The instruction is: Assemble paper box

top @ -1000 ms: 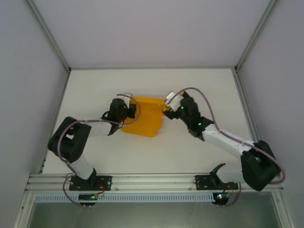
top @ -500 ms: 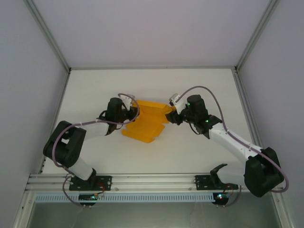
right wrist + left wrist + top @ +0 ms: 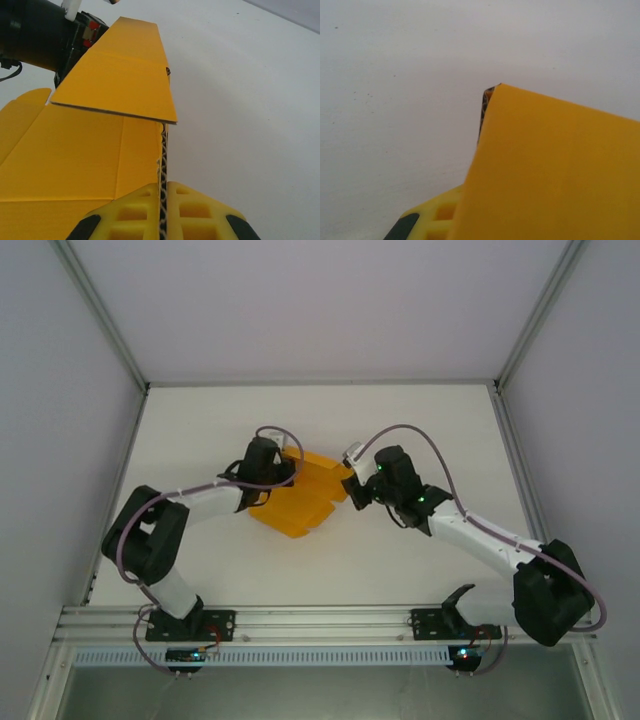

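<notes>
Roughly in the middle of the white tabletop (image 3: 430, 430) sits the box (image 3: 298, 508), not yet folded up: a creased sheet of plain orange-yellow card, its faces bare of print. It is held between the 2 arms. Its near part, with stepped flaps, lies low toward the tabletop, and its far side runs between the wrists.

In the right wrist view the sheet (image 3: 75, 155) spreads out to the left, crossed by straight creases. 1 flap (image 3: 120, 85) is raised and folded over it, cut edge toward the camera. The right jaws are closed on the sheet's right edge. The 2 yellow fingers (image 3: 200, 210) pinch the card, and the black patterned strip between them is the card's own corrugated edge. Past the flap is the black wrist of the left arm (image 3: 30, 35), which carries small red parts.

In the left wrist view a tilted panel of the box (image 3: 560, 170) covers the lower right. A yellow finger (image 3: 432, 222) shows at the bottom, just beside the panel, and the card's own dark corrugated edge peeks out at the panel's top corner. The left jaws are closed on this panel.

From above, the left arm (image 3: 205, 502) reaches in from the left and the right arm (image 3: 470, 535) from the right. The right arm has green lights lit along it. A metal rail (image 3: 320, 620) at the near edge carries both bases.
</notes>
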Available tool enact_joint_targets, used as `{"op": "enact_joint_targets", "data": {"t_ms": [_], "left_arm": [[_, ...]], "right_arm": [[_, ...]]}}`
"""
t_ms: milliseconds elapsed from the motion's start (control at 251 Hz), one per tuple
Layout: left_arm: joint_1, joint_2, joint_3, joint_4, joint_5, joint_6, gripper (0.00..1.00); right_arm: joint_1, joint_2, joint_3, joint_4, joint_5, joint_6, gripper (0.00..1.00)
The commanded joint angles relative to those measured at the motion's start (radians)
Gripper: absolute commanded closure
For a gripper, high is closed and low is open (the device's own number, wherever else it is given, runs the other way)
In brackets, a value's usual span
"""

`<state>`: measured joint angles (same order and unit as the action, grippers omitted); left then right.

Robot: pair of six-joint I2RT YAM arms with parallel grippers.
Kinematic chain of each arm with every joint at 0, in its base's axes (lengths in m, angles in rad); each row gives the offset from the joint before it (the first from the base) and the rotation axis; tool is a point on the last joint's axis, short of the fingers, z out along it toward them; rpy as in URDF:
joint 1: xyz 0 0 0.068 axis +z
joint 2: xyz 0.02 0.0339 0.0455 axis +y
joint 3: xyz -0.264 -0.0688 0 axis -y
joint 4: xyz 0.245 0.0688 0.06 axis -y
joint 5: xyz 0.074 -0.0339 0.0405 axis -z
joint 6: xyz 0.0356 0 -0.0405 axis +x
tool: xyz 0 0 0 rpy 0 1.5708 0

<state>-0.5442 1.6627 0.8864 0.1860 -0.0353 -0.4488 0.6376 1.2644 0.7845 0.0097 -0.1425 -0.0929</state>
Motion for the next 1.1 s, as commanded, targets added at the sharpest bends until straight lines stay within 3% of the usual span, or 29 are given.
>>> {"op": "enact_joint_targets", "data": {"t_ms": [0, 128, 355, 627, 938, 1094], "left_arm": [[0.034, 0.045, 0.024, -0.144, -0.299, -0.06, 1.0], [0.031, 0.043, 0.008, -0.126, -0.296, -0.048, 0.97], [0.03, 0.068, 0.074, -0.284, -0.434, -0.083, 0.93], [0.028, -0.018, -0.054, -0.056, -0.174, 0.026, 0.8], [0.03, -0.065, -0.133, 0.055, -0.012, 0.071, 0.6], [0.039, -0.063, -0.146, 0.103, 0.032, 0.07, 0.58]], "right_arm": [[0.004, -0.014, 0.002, -0.021, 0.06, 0.015, 1.0], [-0.003, -0.011, -0.009, -0.027, 0.046, 0.022, 1.0], [-0.018, -0.008, -0.015, -0.023, 0.035, 0.027, 1.0], [-0.078, 0.045, -0.062, 0.019, -0.072, 0.038, 1.0], [-0.11, 0.105, -0.091, 0.045, -0.14, -0.002, 1.0], [-0.119, 0.111, -0.102, 0.059, -0.15, -0.008, 1.0]]}}
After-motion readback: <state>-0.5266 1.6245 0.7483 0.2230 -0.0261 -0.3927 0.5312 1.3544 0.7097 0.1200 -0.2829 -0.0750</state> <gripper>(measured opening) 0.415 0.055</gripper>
